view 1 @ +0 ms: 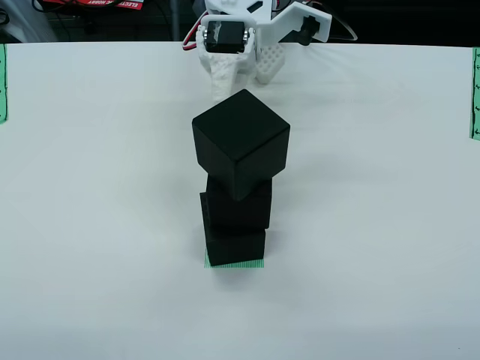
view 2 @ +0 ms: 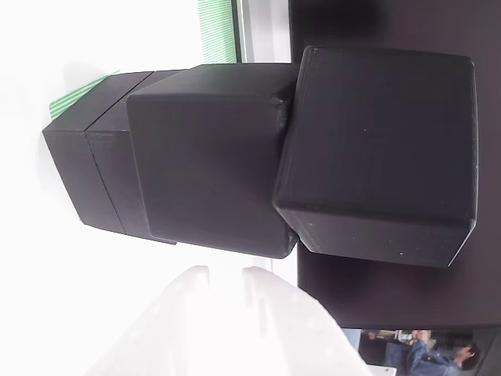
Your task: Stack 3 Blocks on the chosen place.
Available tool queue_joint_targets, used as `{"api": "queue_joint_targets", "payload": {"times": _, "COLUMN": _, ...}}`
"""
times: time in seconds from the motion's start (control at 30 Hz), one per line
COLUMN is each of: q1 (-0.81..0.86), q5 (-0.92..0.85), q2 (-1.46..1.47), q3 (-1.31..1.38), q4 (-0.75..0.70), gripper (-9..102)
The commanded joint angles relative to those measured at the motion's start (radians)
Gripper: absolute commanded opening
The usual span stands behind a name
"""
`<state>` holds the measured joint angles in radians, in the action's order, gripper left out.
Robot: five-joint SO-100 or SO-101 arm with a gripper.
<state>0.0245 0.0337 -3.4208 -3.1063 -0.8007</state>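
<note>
Four matte black cubes are seen stacked in a leaning column on the white table, the top block looming nearest in the view from above and turned corner-on, overhanging the three beneath it. Below it, the next block is set on the lower two, which rest on the green striped square, a sliver of which is left showing at its front edge. Behind the stack, at the table's far edge, the white gripper is seen close to the blocks; whether its fingers are spread or pressed together cannot be told. Narrow green strips are seen at both side edges.
</note>
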Motion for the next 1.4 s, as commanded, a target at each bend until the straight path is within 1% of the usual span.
{"api": "queue_joint_targets", "payload": {"times": 0.0, "q1": 0.008, "q5": 0.006, "q2": -0.011, "q3": -0.041, "q4": -0.005, "gripper": 0}}
{"api": "queue_joint_targets", "payload": {"times": 1.37, "q1": -0.015, "q5": -0.008, "q2": -0.012, "q3": -0.041, "q4": -0.008, "gripper": 0}}
